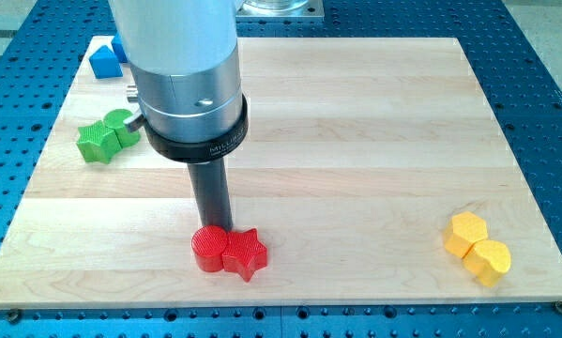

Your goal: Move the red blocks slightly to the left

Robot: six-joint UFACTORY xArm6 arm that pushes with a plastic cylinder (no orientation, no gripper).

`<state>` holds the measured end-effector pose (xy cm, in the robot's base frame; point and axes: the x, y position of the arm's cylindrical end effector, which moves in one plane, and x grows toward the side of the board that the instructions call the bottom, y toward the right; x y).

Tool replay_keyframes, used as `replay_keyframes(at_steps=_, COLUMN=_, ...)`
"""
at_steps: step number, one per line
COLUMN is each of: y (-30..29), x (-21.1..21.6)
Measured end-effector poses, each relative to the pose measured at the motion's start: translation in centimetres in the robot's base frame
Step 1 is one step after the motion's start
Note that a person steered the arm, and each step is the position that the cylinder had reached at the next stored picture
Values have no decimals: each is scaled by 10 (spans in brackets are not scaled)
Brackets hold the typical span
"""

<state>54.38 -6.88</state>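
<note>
Two red blocks lie touching near the view's bottom centre: a red round block (pixel 208 249) on the left and a red star block (pixel 245 253) on the right. My tip (pixel 213 227) comes down from the large grey arm and meets the board just behind the red pair, at the top edge of the round block where the two blocks join. The rod's very end is partly hidden by the round block.
Two green blocks (pixel 106 136) sit together at the view's left. A blue block (pixel 104 59) lies at the top left, partly behind the arm. Two yellow blocks (pixel 477 247) sit at the bottom right. The wooden board (pixel 374 141) ends just below the red blocks.
</note>
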Motion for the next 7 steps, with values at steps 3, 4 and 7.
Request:
replay_keyframes(at_steps=3, y=37, x=-25)
replay_keyframes(at_steps=4, y=108, x=-20)
replay_keyframes(at_steps=7, y=73, x=54)
